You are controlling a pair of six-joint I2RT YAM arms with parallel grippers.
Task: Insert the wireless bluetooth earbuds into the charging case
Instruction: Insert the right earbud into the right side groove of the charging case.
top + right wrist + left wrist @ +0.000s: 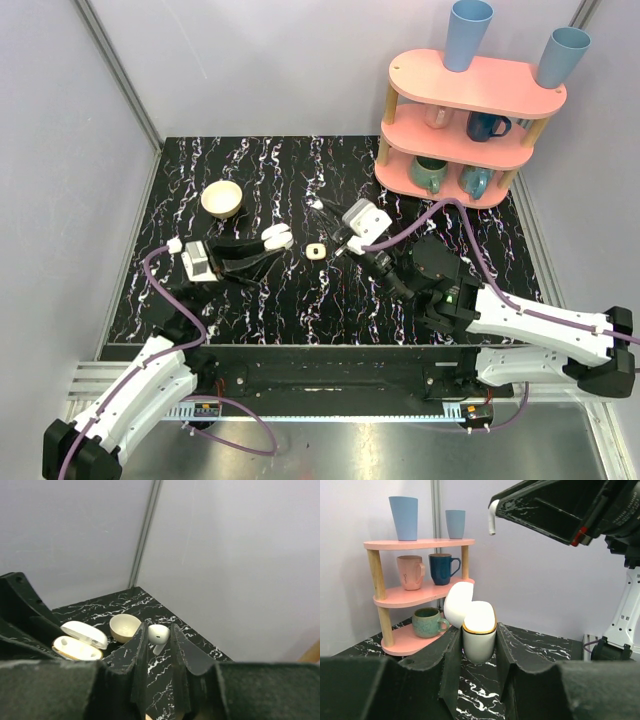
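My left gripper (268,241) is shut on the white charging case (278,237), held upright above the black marble table with its lid hinged open. In the left wrist view the case (479,635) sits between the fingers and the lid (458,603) leans back to the left. My right gripper (340,246) is shut on one white earbud (159,634), to the right of the case and apart from it. The earbud's stem (491,524) shows above the case in the left wrist view. The open case (79,641) lies left of the right fingers. No other earbud is in view.
A cream bowl (222,198) stands behind the left gripper. A small white rounded-square piece with a dark centre (316,250) lies on the table between the grippers. A pink three-tier shelf (470,95) with mugs and blue cups stands at the back right.
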